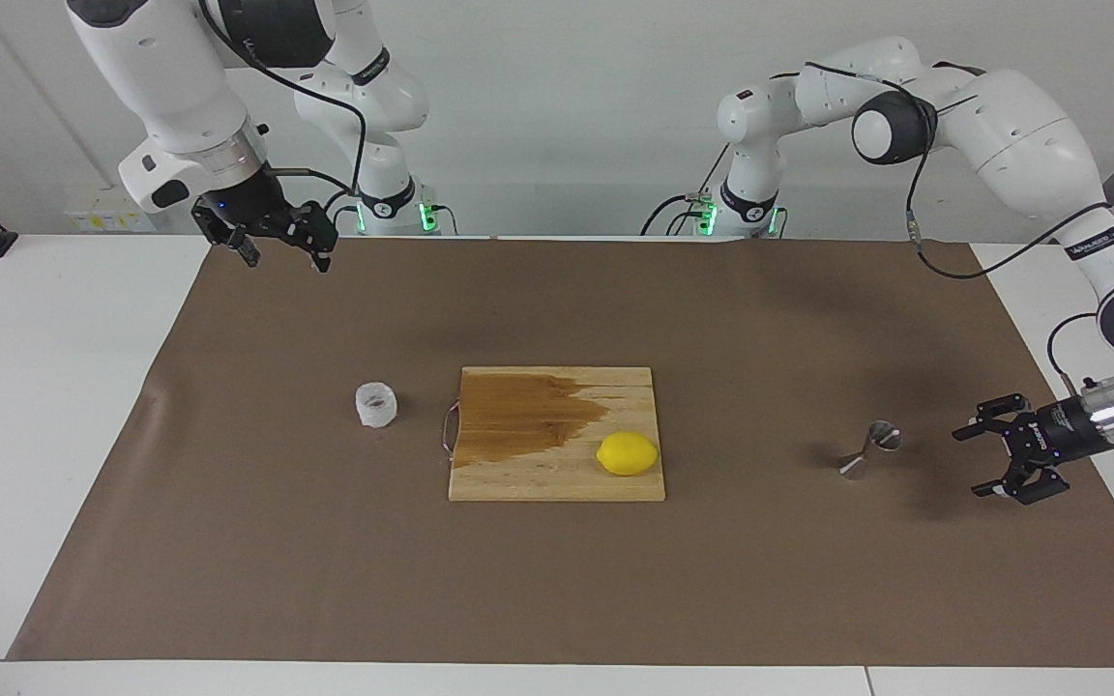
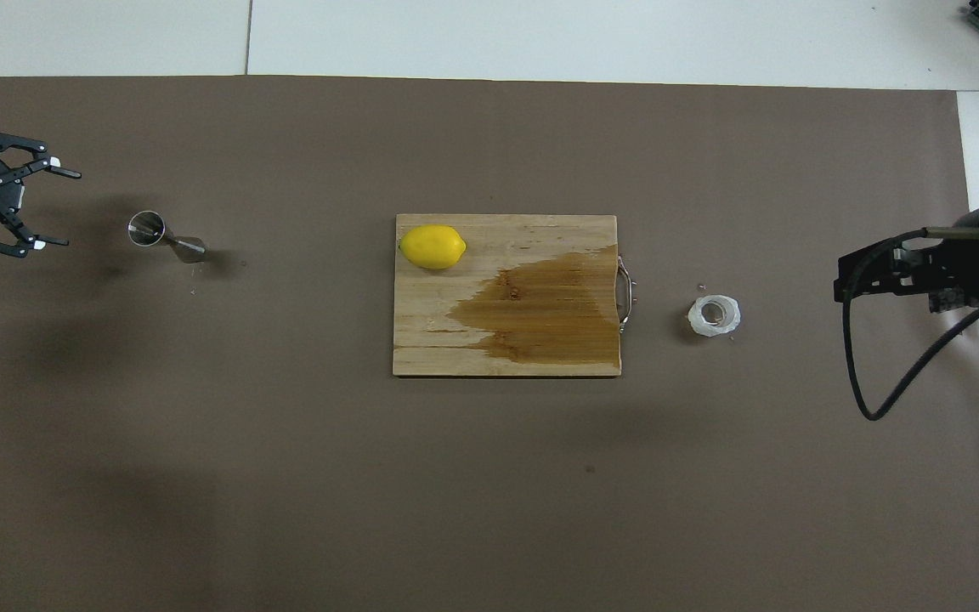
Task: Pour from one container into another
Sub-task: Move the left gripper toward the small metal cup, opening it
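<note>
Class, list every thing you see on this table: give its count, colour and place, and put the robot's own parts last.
plastic cup: one, translucent white, beside the board's handle, toward the right arm's end.
jigger: one, shiny steel, toward the left arm's end.
cutting board: one, wooden with a dark wet patch, mid-table.
lemon: one, yellow, on the board.
paper sheet: one, brown, covering the table.
left gripper: open, beside the jigger.
right gripper: open, waiting over the sheet's side.
</note>
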Available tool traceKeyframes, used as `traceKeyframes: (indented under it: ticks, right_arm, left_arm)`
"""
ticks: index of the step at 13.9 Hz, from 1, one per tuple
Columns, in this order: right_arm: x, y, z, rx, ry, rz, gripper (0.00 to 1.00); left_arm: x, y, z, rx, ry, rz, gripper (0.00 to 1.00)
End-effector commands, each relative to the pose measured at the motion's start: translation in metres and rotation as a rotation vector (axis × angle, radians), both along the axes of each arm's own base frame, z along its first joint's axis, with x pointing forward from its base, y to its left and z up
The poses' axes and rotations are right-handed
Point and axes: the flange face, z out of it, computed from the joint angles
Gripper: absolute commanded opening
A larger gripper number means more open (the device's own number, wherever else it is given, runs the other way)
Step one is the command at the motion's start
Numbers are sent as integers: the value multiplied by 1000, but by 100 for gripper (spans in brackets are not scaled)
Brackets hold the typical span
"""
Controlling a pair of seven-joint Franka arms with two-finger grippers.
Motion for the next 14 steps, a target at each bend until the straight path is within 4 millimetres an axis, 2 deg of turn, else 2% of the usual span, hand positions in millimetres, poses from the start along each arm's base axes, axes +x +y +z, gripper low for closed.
traceKeyframes:
  ticks: [1, 4, 7, 10, 12, 14]
  right_arm:
    - [-5, 0, 4, 21, 6, -4, 100]
    - [-5, 0, 4, 21, 6, -4, 100]
    - [-5, 0, 4, 21, 4, -4, 100]
    - [-5, 0, 4, 21, 6, -4, 100]
    - [-5, 0, 4, 21, 4, -4, 100]
    - [-5, 0, 4, 21, 6, -4, 100]
  left_arm:
    - [-2, 2, -15, -83, 30, 98, 100]
    - [-12, 10, -23, -158, 26, 171, 100]
    - [-27, -4, -41, -215, 61, 212, 100]
    - [-41, -12, -51, -292, 79, 264, 100]
    - [-45, -17, -49, -332, 92, 259, 100]
    - [-58, -25, -55, -380, 124, 256, 100]
